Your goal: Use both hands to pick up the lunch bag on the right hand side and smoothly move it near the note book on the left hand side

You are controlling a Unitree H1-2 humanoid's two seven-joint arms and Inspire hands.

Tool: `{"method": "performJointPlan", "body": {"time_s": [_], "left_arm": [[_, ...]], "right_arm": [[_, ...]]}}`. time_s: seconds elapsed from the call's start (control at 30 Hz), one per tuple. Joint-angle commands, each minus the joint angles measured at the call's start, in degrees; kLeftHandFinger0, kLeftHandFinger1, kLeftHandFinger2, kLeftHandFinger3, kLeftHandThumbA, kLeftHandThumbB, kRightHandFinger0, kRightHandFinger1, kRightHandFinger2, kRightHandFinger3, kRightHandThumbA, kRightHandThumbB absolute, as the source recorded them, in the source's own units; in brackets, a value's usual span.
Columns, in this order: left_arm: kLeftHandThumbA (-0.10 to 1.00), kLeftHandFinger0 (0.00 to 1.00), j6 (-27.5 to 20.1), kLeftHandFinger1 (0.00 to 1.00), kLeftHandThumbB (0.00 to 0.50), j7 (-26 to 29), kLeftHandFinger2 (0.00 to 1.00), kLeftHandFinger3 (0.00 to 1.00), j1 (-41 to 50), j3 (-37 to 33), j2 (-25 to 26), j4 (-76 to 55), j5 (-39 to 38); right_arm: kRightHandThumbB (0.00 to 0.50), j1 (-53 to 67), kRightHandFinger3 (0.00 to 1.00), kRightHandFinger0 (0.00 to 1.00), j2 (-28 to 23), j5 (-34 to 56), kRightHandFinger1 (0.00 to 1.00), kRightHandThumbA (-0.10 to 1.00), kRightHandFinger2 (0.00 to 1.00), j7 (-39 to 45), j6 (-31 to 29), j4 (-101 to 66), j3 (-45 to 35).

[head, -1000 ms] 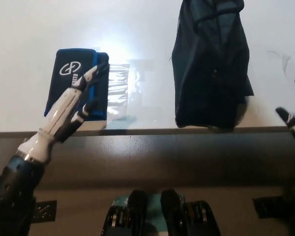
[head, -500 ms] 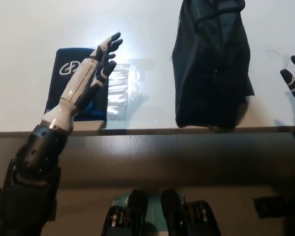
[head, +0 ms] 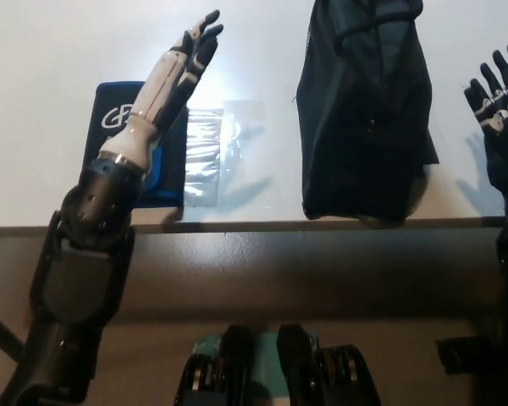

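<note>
Since the earlier frame both arms have advanced over the table: the white left hand has risen from above the notebook and stretched farther forward, and the black right hand has come up along the right edge of the picture. Both hands are spread, fingers extended and holding nothing.

The lunch bag stands dark and slumped on the table's right part, its near bottom edge close to the table's front edge, touched by neither hand. The right hand is beside it on its right with a strip of bare table between them; the left hand is well apart on its left. This reads as the two hands moving to flank the bag, palms open so they can press in from either side, which a soft bag seems to require.

The notebook, dark blue with a white logo, lies flat on the left, partly covered by the left forearm. Just beside its right edge lies a clear plastic sleeve.

Count: one lunch bag, one notebook, one plastic sleeve, two hands.
</note>
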Motion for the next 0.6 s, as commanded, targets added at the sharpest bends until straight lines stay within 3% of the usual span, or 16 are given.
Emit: {"method": "performJointPlan", "body": {"time_s": [0.0, 0.13, 0.23, 0.43, 0.57], "left_arm": [[1.00, 1.00, -1.7, 1.00, 0.272, 2.3, 1.00, 1.00, -5.0, 0.5, -0.7, 3.8, -0.4], [1.00, 1.00, -0.8, 1.00, 0.227, 2.1, 1.00, 1.00, -7.9, 1.6, -2.2, 9.1, -2.7], [1.00, 1.00, -0.7, 1.00, 0.228, 2.2, 1.00, 1.00, -11.2, 2.1, -3.4, 14.5, -3.7], [1.00, 1.00, -4.1, 1.00, 0.274, 1.8, 1.00, 1.00, -16.6, 1.8, -5.1, 25.5, -4.1], [1.00, 1.00, -3.8, 1.00, 0.308, 2.5, 1.00, 1.00, -17.9, 0.7, -6.0, 29.4, -2.8]], "right_arm": [[0.192, -4.7, 1.00, 1.00, 0.1, 0.6, 1.00, 1.00, 1.00, 0.2, -0.5, 1.7, -0.3], [0.208, -5.8, 1.00, 1.00, 0.6, 0.4, 1.00, 1.00, 1.00, 0.4, -1.5, 4.0, -0.4], [0.191, -7.0, 1.00, 1.00, 1.1, 1.0, 1.00, 1.00, 1.00, 0.4, -1.6, 5.0, -0.7], [0.203, -8.2, 1.00, 1.00, 1.7, 1.0, 1.00, 1.00, 1.00, 0.0, -1.3, 5.6, -1.2], [0.206, -7.6, 1.00, 1.00, 1.8, 1.6, 1.00, 1.00, 1.00, 0.6, -0.8, 5.0, -1.4]]}}
